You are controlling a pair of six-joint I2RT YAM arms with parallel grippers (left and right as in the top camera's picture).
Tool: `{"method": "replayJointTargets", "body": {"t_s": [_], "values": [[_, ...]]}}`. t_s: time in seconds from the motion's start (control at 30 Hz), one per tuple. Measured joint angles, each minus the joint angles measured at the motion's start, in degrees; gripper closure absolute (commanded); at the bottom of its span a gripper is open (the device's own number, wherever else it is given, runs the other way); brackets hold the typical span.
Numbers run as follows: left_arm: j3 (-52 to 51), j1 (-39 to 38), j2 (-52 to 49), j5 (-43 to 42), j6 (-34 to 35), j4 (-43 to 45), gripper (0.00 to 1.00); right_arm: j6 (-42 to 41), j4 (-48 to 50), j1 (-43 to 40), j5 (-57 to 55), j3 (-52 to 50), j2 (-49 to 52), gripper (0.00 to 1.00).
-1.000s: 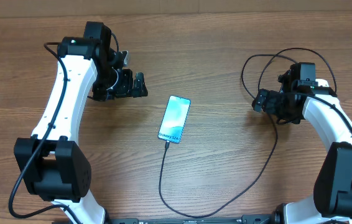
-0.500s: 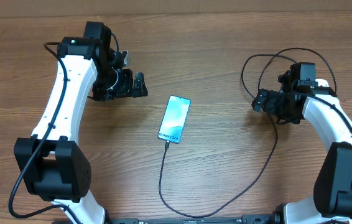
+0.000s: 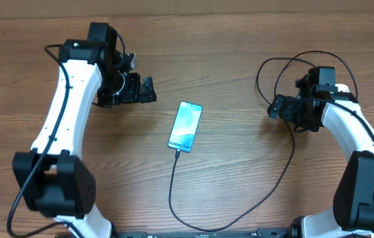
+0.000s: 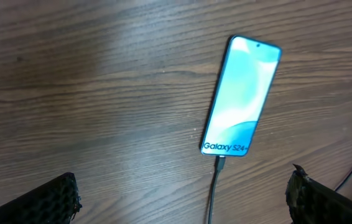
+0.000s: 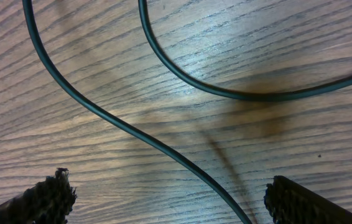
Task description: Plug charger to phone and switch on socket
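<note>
Here, reading left to right: your left jaws stand wide apart and hold nothing, hovering above the bench. The phone lies flat ahead of them, nearer the right-hand finger than the left, screen up, its "Galaxy S24" end turned towards the jaws. The charger meets that end, and its tip looks seated, though you cannot confirm full insertion from these views. From the phone the charger runs back past the jaws, sweeps across the bench and loops beside your right arm. The right jaws are likewise apart and empty, with two strands of the charger lying directly between and ahead of them. No socket appears in any view. The likely hazard is that closing or dragging the right jaws snags a strand, tugging the tip out or sliding the phone.
</note>
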State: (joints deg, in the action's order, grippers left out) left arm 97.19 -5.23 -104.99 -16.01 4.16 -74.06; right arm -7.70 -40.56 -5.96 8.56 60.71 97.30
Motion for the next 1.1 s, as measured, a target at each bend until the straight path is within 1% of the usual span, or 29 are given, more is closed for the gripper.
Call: {"method": "replayJointTargets", "body": {"t_s": [0.1,0.37,0.6,0.87,1.0,1.1], "values": [[0.0,0.0,4.4,0.0,0.0,0.0,0.00,0.0,0.0,0.0,0.0,0.0,0.0,0.00],[0.0,0.0,20.5,0.0,0.0,0.0,0.00,0.0,0.0,0.0,0.0,0.0,0.0,0.00],[0.0,0.0,30.0,0.0,0.0,0.0,0.00,0.0,0.0,0.0,0.0,0.0,0.0,0.00],[0.0,0.0,43.3,0.0,0.0,-0.5,0.00,0.0,0.0,0.0,0.0,0.0,0.0,0.00],[0.0,0.0,47.6,0.0,0.0,-1.7,0.00,0.0,0.0,0.0,0.0,0.0,0.0,0.00],[0.0,0.0,49.0,0.0,0.0,-3.1,0.00,0.0,0.0,0.0,0.0,0.0,0.0,0.00]]}}
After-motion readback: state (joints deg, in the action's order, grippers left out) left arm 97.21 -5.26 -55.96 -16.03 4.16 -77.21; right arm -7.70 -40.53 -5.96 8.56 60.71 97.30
